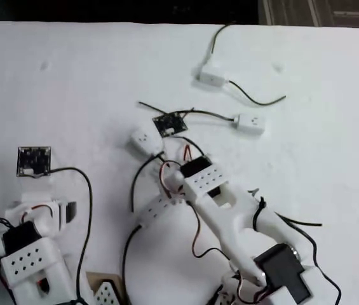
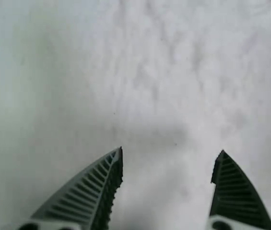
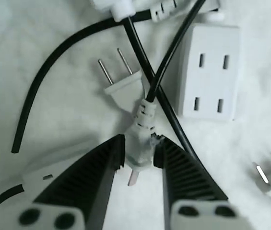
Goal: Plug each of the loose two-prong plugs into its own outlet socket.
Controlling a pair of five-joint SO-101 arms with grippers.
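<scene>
Right wrist view is showing the right pincer [image 3: 139, 143] clamping shut on a grey two-prong plug [image 3: 142, 132], which is sitting unplugged near the white outlet block [image 3: 207, 72]. Another loose plug [image 3: 122, 88] is lying just beside that block too. The left pincer [image 2: 171, 151] is hanging wide open over bare bench [image 2: 149, 72], gripping nothing.

grey plug [image 3: 141, 133] seemingly pinched in right hand [image 3: 138, 147]; second plug [image 3: 124, 88] flat beside white outlet [image 3: 207, 72]
</scene>
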